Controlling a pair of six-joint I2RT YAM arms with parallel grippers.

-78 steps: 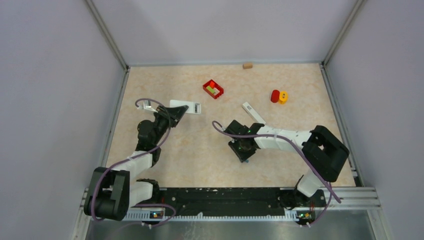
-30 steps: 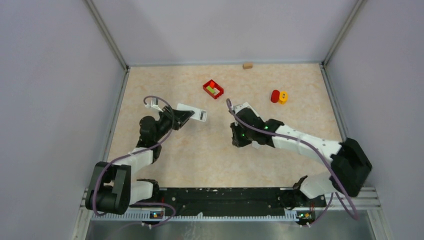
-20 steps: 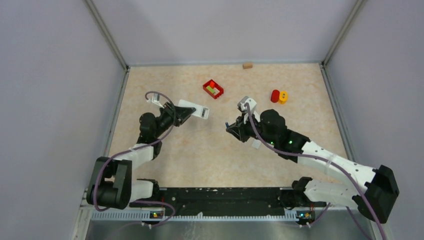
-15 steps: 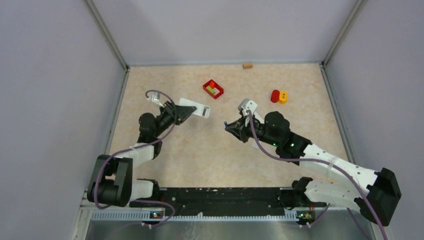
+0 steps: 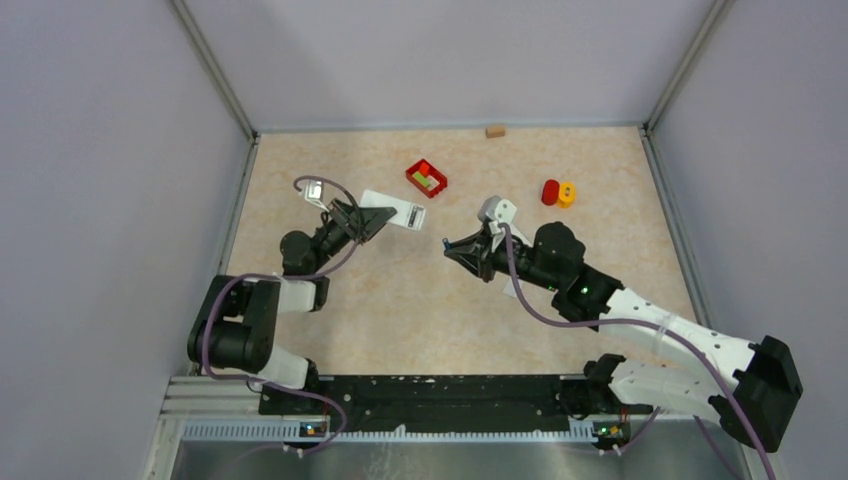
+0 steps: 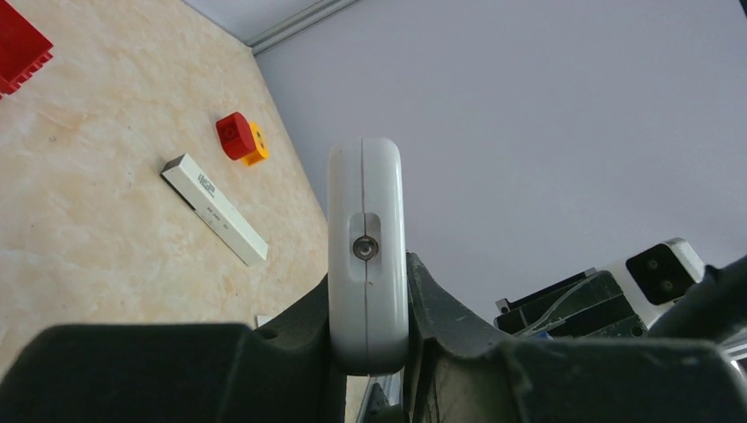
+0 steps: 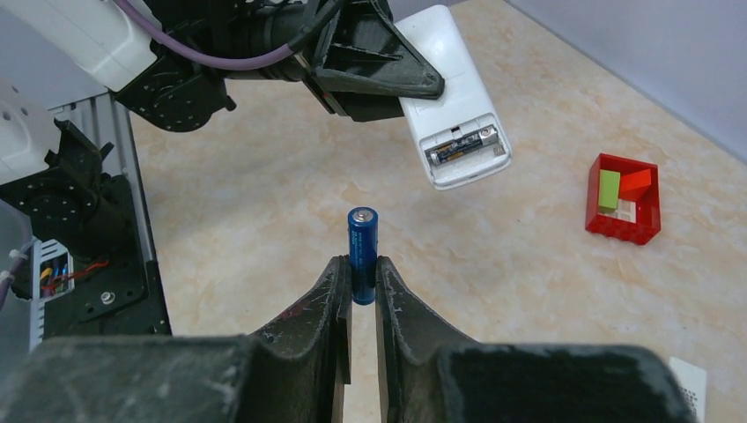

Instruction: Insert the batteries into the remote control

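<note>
Blue battery point(image 7: 362, 245) stands upright, off the bench over its middle. You have it pinched at its lower end between the fingers of the right gripper point(image 7: 360, 269), top terminal aimed upward. Your left gripper point(image 6: 367, 304) is clamped on the remote's front and back faces and holds it clear of the bench, left of centre, with the open battery bay facing the right arm. One dark battery point(image 7: 464, 145) lies seated in that bay. Blue battery and remote are near, not touching. On the bench you have a red tray point(image 7: 622, 234) towards the far edge, a red-and-orange piece point(image 5: 557, 193) nearer the far right corner, and a white bar point(image 6: 214, 209).
</note>
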